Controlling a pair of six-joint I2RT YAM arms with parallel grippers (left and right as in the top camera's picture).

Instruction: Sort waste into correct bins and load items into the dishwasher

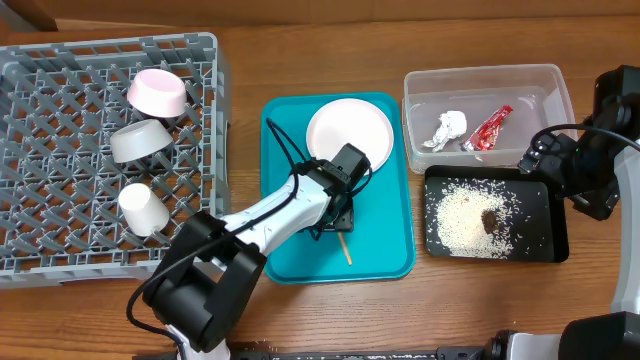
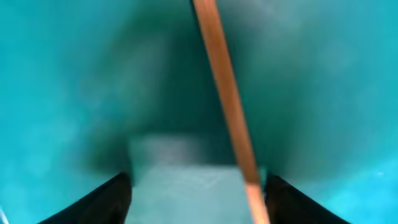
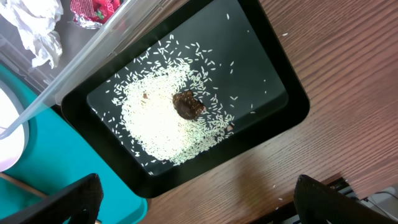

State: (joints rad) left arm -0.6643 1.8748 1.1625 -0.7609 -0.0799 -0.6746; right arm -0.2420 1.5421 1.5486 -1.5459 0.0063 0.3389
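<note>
My left gripper (image 1: 340, 214) is low over the teal tray (image 1: 385, 245), open, its fingers (image 2: 196, 200) either side of a wooden chopstick (image 2: 227, 93) that lies on the tray close to the right finger; its tip shows in the overhead view (image 1: 345, 248). The white plate (image 1: 349, 133) lies on the tray behind it. My right gripper (image 1: 546, 160) is open and empty (image 3: 199, 208), high over the black tray (image 1: 545, 245), which holds rice (image 3: 163, 121) and a brown lump (image 3: 188, 104). The clear tub (image 1: 488, 80) holds the tissue (image 1: 449, 128) and red wrapper (image 1: 488, 128).
The grey dish rack (image 1: 60, 240) at the left holds the pinkish dish (image 1: 157, 92), the grey bowl (image 1: 138, 140) and the white cup (image 1: 143, 208). A few rice grains lie on the wooden table (image 3: 348, 106) beside the black tray.
</note>
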